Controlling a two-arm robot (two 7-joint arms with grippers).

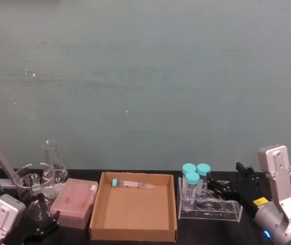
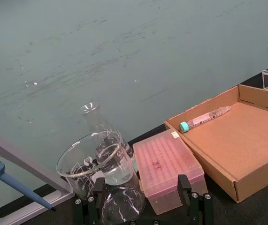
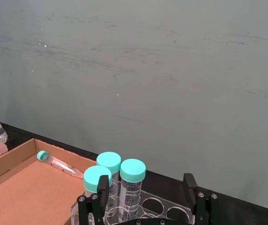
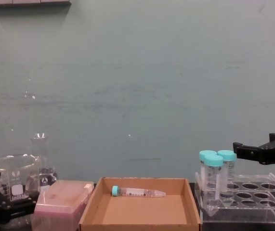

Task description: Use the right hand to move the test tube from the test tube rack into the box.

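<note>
**benchrat:** Closest to the head camera is the cardboard box (image 1: 133,210), sitting open on the black desk (image 1: 211,229). So where's the tube?

**pipette_pal:** Lying flat inside it. The slim test tube (image 1: 133,184) rests on its side along the box's far wall, teal cap pointing toward the robot's left, pointed tip toward the right. Nothing is touching it.

**benchrat:** And the right claw?

**pipette_pal:** Right claw (image 1: 232,187) hangs over the far right part of the clear rack (image 1: 210,206), fingers spread apart and holding nothing. From the chest view it sits above the rack's top plate, not down in any hole.

**benchrat:** What's in the rack?

**pipette_pal:** Three fat tubes with big teal caps (image 1: 194,176) standing upright, bunched at the end nearest the box. The holes toward the right are bare.

**benchrat:** Left side?

**pipette_pal:** Left claw (image 1: 39,224) is parked low at the near left corner of the desk, fingers wide open with a glass beaker (image 1: 33,182) just past them. A pink plastic box (image 1: 74,202) sits right beside the cardboard one, and a glass flask (image 1: 53,162) stands behind the beaker.
</note>
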